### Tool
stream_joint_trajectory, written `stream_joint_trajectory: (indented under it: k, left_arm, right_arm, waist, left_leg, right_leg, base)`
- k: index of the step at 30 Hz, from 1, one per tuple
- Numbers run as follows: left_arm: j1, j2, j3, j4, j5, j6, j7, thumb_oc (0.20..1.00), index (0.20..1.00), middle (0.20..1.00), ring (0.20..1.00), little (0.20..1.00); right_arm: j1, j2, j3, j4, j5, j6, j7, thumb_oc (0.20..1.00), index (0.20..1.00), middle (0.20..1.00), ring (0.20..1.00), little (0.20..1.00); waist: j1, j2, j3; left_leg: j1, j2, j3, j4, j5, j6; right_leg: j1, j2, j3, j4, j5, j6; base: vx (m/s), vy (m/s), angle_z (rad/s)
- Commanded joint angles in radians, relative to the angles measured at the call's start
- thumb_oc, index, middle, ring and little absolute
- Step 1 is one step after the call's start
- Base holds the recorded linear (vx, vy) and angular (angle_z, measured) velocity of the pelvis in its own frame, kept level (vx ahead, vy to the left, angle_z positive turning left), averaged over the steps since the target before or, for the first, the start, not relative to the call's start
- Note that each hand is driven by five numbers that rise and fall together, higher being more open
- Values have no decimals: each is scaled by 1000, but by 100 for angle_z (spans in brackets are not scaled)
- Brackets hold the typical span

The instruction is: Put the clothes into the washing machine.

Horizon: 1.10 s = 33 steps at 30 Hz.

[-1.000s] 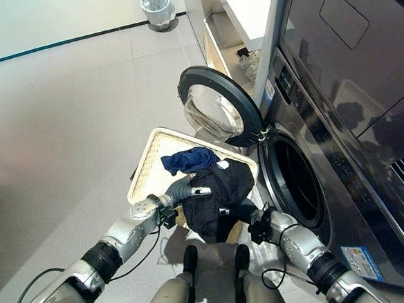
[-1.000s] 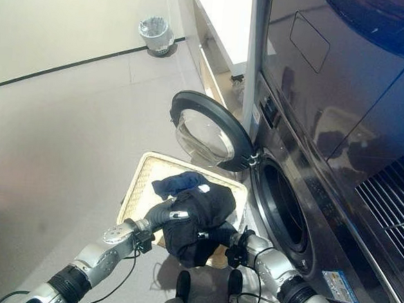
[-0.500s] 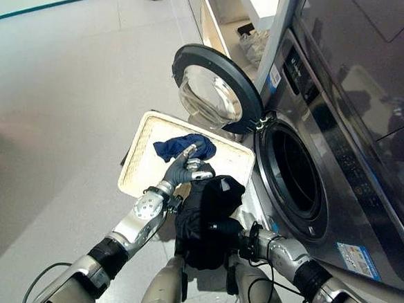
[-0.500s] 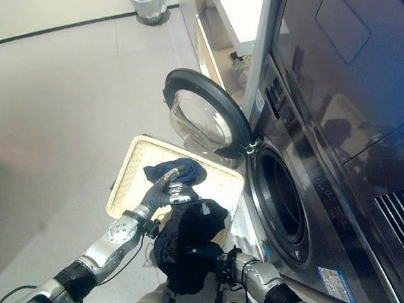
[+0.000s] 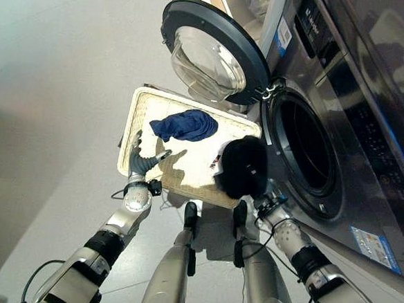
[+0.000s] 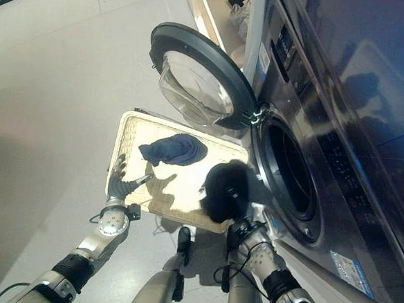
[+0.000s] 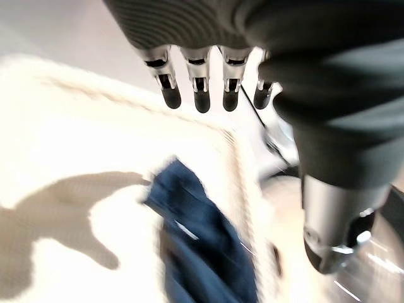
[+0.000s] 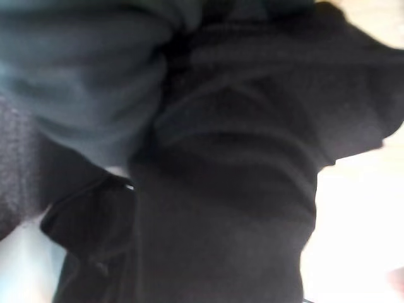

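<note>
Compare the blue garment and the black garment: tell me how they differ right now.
The blue garment lies crumpled on the floor of the basket, touched by neither hand; the black garment is bunched up over the right arm's end, at the basket's edge beside the washing machine's open drum. The blue one looks smaller and flatter, the black one bulkier. Neither is in the drum. The left hand hovers open.

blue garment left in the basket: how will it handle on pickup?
Likely floppy: the blue garment lies crumpled in soft folds on the basket floor. Probably light, a small bundle. It may drape and trail from the left hand, so a pinch could catch just one layer.
</note>
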Motion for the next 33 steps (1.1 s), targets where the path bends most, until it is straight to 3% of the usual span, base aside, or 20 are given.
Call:
stream_joint_trajectory:
  k: [1,4,7,9,10,11,13,14,15,16,18,20,21,23,25,26,27,28,33]
  left_arm:
    - [36,-64,61,41,-69,-95,1,1000,1000,1000,1000,1000]
    - [59,-95,72,100,-92,-143,-16,1000,1000,1000,1000,1000]
    - [88,-97,58,104,-111,-184,-19,1000,1000,1000,1000,1000]
    - [105,-82,60,85,-111,-197,-32,1000,1000,1000,1000,1000]
    - [132,-59,71,56,-92,-210,-45,1000,1000,1000,1000,1000]
    - [137,-52,71,47,-89,-209,-48,1000,1000,1000,1000,1000]
    - [141,-2,61,-16,-91,-187,-44,1000,1000,1000,1000,1000]
    - [137,7,59,-27,-90,-179,-43,1000,1000,1000,1000,1000]
    - [130,32,54,-67,-88,-152,-40,1000,1000,1000,1000,1000]
    - [115,56,58,-111,-80,-118,-34,1000,1000,1000,1000,1000]
    - [81,81,69,-144,-69,-83,-17,1000,1000,1000,1000,1000]
    - [53,94,70,-150,-62,-72,12,1000,1000,1000,1000,1000]
    - [21,104,73,-141,-31,-74,51,1000,1000,1000,1000,1000]
    - [-35,108,75,-104,15,-80,98,1000,1000,1000,1000,1000]
    - [-53,108,75,-97,19,-76,103,1000,1000,1000,1000,1000]
    - [-84,106,73,-84,23,-72,113,1000,1000,1000,1000,1000]
    - [-189,89,61,-31,73,-51,157,1000,1000,1000,1000,1000]
    - [-235,84,52,-6,111,-40,179,1000,1000,1000,1000,1000]
    - [-389,70,-2,59,175,51,243,1000,1000,1000,1000,1000]
  right_arm:
    - [-86,-27,-148,22,231,-153,-16,200,200,200,200,200]
    - [-192,-90,-268,107,354,-201,-76,200,200,200,200,200]
    - [-279,-165,-315,135,426,-283,-177,200,200,200,200,200]
    - [-342,-243,-345,138,510,-390,-251,200,200,200,200,200]
    - [-357,-311,-407,99,605,-629,-211,200,200,200,200,200]
    - [-355,-323,-421,89,612,-717,-200,200,200,200,200,200]
    - [-338,-376,-482,51,505,-1065,-206,200,200,200,200,200]
    - [-338,-385,-488,43,465,-1100,-231,200,200,200,200,200]
    - [-339,-426,-505,40,317,-1183,-354,630,630,630,630,630]
    - [-355,-482,-508,25,238,-1175,-457,1000,1000,1000,1000,1000]
    - [-369,-521,-499,-14,128,-1079,-662,1000,1000,1000,1000,1000]
    - [-357,-500,-488,-83,113,-978,-752,1000,1000,1000,1000,1000]
    - [-346,-453,-477,-137,254,-902,-692,1000,1000,1000,1000,1000]
    - [-317,-367,-454,-112,565,-729,-438,1000,1000,1000,1000,1000]
    - [-317,-353,-447,-97,605,-708,-388,1000,1000,1000,1000,1000]
    - [-317,-326,-430,-69,637,-662,-327,1000,1000,1000,1000,1000]
    - [-326,-239,-388,-27,637,-583,-214,1000,1000,1000,1000,1000]
    - [-333,-208,-377,-9,636,-546,-177,1000,1000,1000,1000,1000]
    - [-365,-144,-336,17,651,-459,-74,1000,1000,1000,1000,1000]
  waist:
    - [10,44,-18]
    - [21,67,-18]
    - [33,79,-18]
    - [44,80,-18]
    - [45,75,-18]
    - [46,73,-18]
    - [37,67,-18]
    - [38,66,-18]
    - [34,61,-18]
    - [28,60,-18]
    - [19,61,-18]
    - [9,59,-18]
    - [2,59,-18]
    - [-7,57,-18]
    - [-9,56,-18]
    - [-12,56,-18]
    - [-26,54,-18]
    - [-33,54,-18]
    - [-61,61,-18]
  left_leg:
    - [-107,-80,46,87,-22,-16]
    - [-158,-78,59,95,-18,-15]
    - [-213,-74,68,113,-16,-11]
    - [-255,-71,73,135,-21,-7]
    - [-278,-69,72,150,-35,0]
    - [-285,-69,72,154,-37,2]
    - [-320,-73,66,181,-44,13]
    - [-331,-73,65,187,-37,15]
    - [-343,-83,59,217,-58,18]
    - [-369,-89,56,247,-61,23]
    - [-403,-89,55,274,-64,27]
    - [-412,-90,61,290,-81,29]
    - [-428,-89,70,288,-68,28]
    - [-418,-83,86,283,-78,23]
    - [-423,-81,90,278,-68,22]
    - [-426,-77,98,273,-63,20]
    - [-429,-69,120,273,-65,11]
    - [-424,-68,126,272,-73,7]
    - [-440,-63,156,252,-58,-3]
  right_leg:
    - [-63,-24,13,26,-24,71]
    - [-121,-20,11,47,-29,69]
    - [-177,-12,11,80,-36,65]
    - [-219,-6,14,114,-48,63]
    - [-239,2,13,145,-71,64]
    - [-247,4,14,153,-74,64]
    - [-281,20,23,187,-76,63]
    - [-292,21,23,188,-64,62]
    - [-307,16,26,207,-71,66]
    - [-338,13,30,218,-56,68]
    - [-377,12,40,228,-42,71]
    - [-390,12,52,237,-51,73]
    - [-407,14,59,223,-30,72]
    - [-401,14,66,221,-41,71]
    - [-406,15,67,215,-31,70]
    - [-408,16,69,209,-27,69]
    - [-412,15,74,211,-31,68]
    - [-410,15,77,212,-39,70]
    - [-439,18,90,182,-14,70]
  base:
    - [41,17,-3]
    - [31,-12,-14]
    - [23,-50,3]
    - [36,-110,3]
    - [55,-123,1]
    - [59,-122,-2]
    - [17,-60,-9]
    - [44,-43,-6]
    - [43,-23,-1]
    - [62,-12,-2]
    - [20,14,-10]
    - [39,37,-14]
    - [32,77,-15]
    - [14,83,-11]
    - [-14,34,-4]
    - [1,57,-5]
    - [7,85,-5]
    - [-25,96,-2]
    - [-35,108,-13]
